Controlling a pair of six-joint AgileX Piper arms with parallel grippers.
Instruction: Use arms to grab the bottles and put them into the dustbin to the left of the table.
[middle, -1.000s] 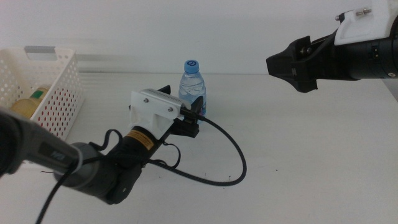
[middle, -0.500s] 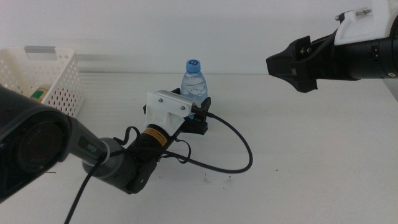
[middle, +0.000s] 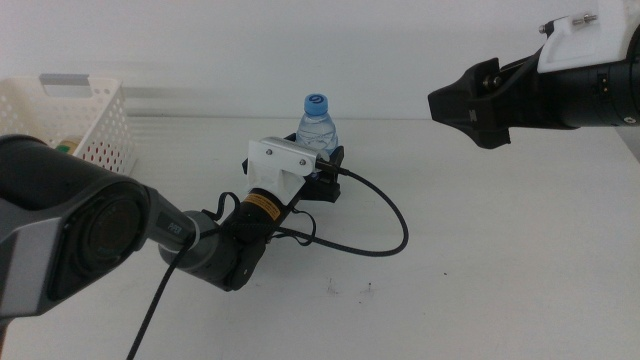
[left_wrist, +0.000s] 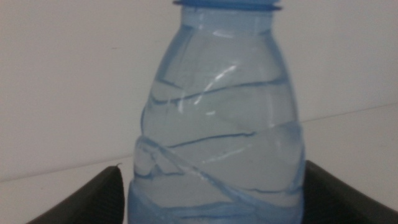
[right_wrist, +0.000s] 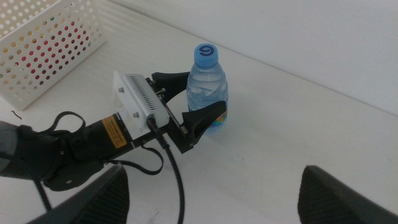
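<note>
Clear, glossy ribbed plastic on the water bottle (left_wrist: 217, 124); perforated white plastic on the dustbin (middle: 88, 125); smooth matt white counter (middle: 500, 260).

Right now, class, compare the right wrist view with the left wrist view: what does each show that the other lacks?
Only the right wrist view shows the dustbin, the left arm's black cable and the left gripper from outside, jaws open either side of the water bottle. Only the left wrist view shows the bottle's ribbed wall close up. Both show bottle and table.
</note>
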